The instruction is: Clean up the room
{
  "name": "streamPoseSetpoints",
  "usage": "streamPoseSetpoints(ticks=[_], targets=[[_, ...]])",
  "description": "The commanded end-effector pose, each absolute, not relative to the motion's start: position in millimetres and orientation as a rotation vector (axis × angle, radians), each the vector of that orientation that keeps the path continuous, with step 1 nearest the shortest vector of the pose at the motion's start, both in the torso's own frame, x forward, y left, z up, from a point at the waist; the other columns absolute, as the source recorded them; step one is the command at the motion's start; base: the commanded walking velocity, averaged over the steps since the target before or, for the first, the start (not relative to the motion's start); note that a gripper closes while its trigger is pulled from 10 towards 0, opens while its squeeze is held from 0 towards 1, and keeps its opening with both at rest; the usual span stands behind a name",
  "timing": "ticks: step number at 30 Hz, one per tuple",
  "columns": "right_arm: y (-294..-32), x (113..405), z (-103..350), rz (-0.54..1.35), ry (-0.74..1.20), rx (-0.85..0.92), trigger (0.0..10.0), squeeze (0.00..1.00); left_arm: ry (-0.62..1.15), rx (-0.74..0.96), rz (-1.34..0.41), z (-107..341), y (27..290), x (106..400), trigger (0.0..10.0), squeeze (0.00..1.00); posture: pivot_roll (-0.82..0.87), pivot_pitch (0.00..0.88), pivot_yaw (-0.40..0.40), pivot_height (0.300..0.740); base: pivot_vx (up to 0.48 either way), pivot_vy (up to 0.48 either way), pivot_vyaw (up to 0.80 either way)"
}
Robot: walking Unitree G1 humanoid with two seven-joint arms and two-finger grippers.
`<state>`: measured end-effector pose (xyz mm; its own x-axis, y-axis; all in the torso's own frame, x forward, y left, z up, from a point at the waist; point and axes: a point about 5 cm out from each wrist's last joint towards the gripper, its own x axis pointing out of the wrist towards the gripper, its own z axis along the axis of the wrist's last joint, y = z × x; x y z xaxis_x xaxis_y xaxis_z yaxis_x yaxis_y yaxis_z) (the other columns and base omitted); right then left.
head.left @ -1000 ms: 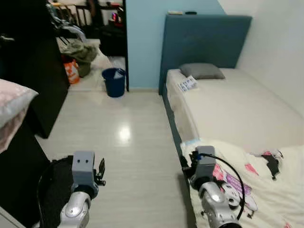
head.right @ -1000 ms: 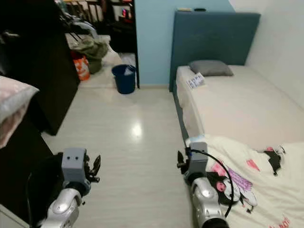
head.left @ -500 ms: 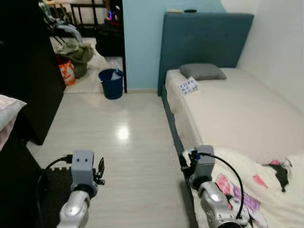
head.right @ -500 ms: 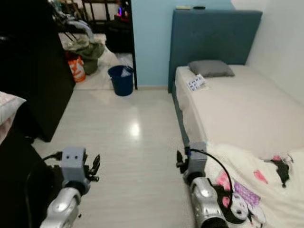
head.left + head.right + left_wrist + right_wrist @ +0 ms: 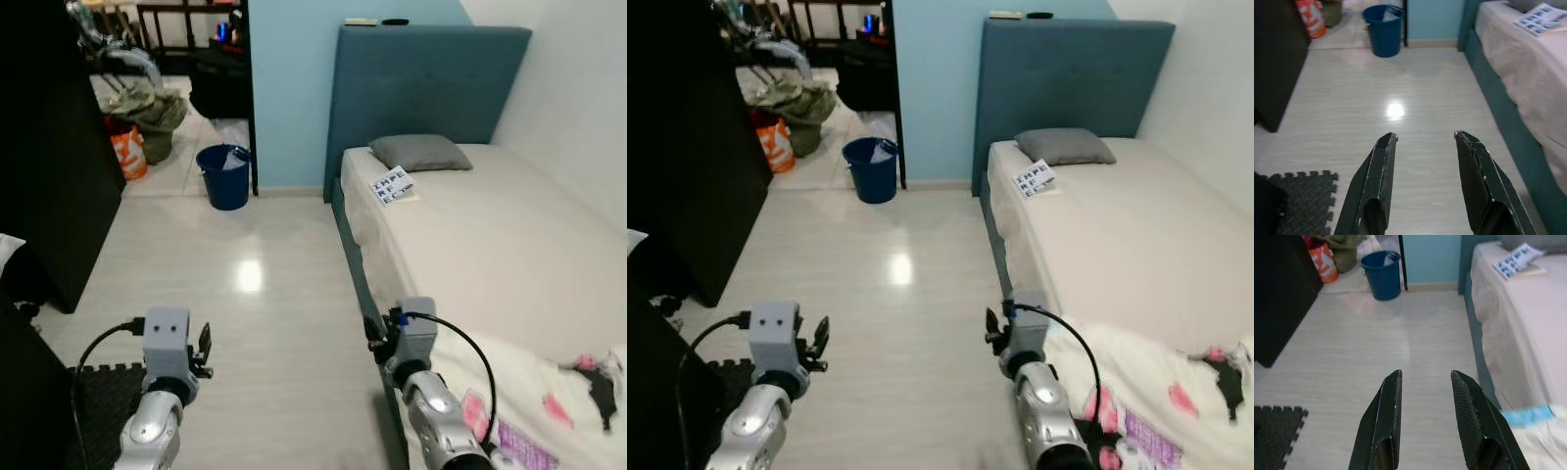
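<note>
Pale floor [image 5: 265, 294] separates blue bucket [image 5: 224, 175] from both spread, empty hands.

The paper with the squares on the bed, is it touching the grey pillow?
Touching. In the right eye view, the paper lies nearer the bed's edge, and its far corner meets the grey pillow.

Blue headboard [image 5: 423, 83] far right w/ grey pillow [image 5: 419, 152] below; dark wardrobe [image 5: 54, 166] left; foam mat [image 5: 103, 411] near left.
</note>
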<state>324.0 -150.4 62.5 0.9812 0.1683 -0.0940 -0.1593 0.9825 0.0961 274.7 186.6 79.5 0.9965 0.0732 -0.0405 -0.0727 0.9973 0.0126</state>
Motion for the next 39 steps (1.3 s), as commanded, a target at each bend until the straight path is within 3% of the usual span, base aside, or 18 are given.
streamPoseSetpoints(ticks=[1, 39], targets=[[-145.4, 319.0, 54.6, 0.177, 0.129, 0.102, 10.0, 0.0, 0.056, 0.01, 0.089, 75.8, 190.7, 270.9, 10.0, 0.0, 0.01, 0.073, -0.061, 0.74, 0.33, 0.0, 0.0], [-147.6, 319.0, 54.0, 0.168, 0.128, 0.094, 10.0, 0.0, 0.059, 0.015, 0.083, 74.2, 189.8, 269.8, 10.0, 0.0, 0.0, 0.055, -0.059, 0.74, 0.332, 0.0, 0.0]])
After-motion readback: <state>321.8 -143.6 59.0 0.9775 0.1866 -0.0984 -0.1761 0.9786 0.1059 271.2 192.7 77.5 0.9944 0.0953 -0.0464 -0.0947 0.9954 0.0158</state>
